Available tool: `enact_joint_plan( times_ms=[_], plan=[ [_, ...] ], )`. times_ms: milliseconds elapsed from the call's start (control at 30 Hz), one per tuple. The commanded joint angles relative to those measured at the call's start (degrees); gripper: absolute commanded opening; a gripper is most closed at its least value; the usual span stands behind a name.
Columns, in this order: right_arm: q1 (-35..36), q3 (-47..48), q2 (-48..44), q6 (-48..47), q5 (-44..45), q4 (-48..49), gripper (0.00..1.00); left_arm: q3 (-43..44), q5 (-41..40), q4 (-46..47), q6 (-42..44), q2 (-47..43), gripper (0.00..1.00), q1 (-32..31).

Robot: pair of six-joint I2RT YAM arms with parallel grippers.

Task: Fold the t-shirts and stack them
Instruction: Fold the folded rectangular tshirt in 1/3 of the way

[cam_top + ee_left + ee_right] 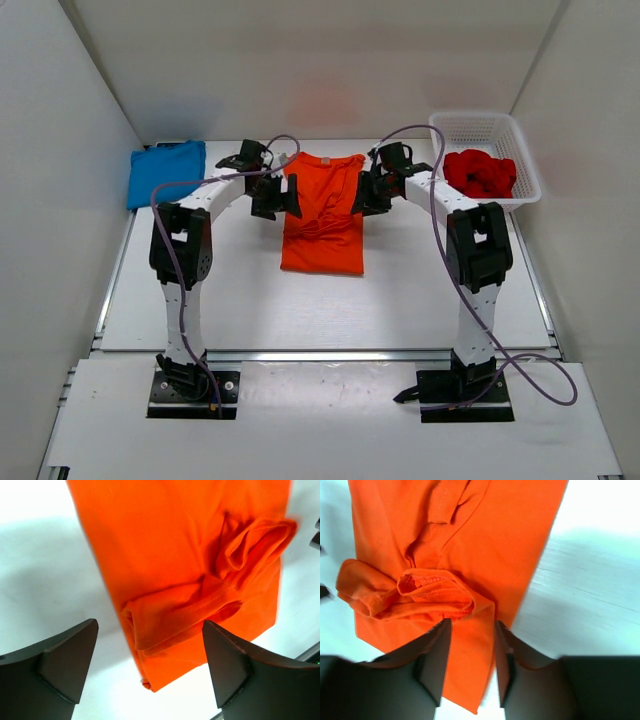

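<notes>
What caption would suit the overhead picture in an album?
Left arm and right arm flank a partly folded orange t-shirt; blue t-shirt left, red t-shirt in the basket.

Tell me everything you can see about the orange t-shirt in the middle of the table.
The orange t-shirt is plain soft cloth, lying on the white table as a tall narrow rectangle with its sides folded in. Both sleeves sit bunched in wrinkled lumps across its middle, hems showing. The left pincer and right pincer hang open over its two side edges; touch cannot be told.
</notes>
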Motion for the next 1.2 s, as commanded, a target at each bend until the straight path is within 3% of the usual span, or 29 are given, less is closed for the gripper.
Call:
enact_joint_plan(
  times_ms=[0,200,267,400,600,1167],
  plan=[
    [2.7,1.5,-7.5,-5.5,5.5,-1.0,0.34,4.6,0.1,0.2,1.1,-5.3,0.99,1.5],
    [10.9,-6.9,-11.7,-9.0,2.8,0.8,0.03,2.5,-3.9,-0.1,3.1,-12.9,0.99,3.2],
    [13.5,-5.6,-9.2,-9.2,3.0,-1.1,0.00,-0.7,-3.3,0.3,2.6,-14.3,0.98,4.3],
    [16.1,-1.0,-3.6,-10.2,1.9,-2.9,0.00,-9.2,-2.5,1.2,2.3,-17.1,0.97,7.6],
    [17.0,3.4,1.1,-9.2,2.3,-3.7,0.00,-15.4,-1.9,1.7,1.5,-19.1,0.96,9.7],
    [11.6,29.2,17.7,-6.5,16.4,-5.8,0.00,-15.2,-2.8,0.7,3.0,-19.5,0.97,9.8]
  ],
)
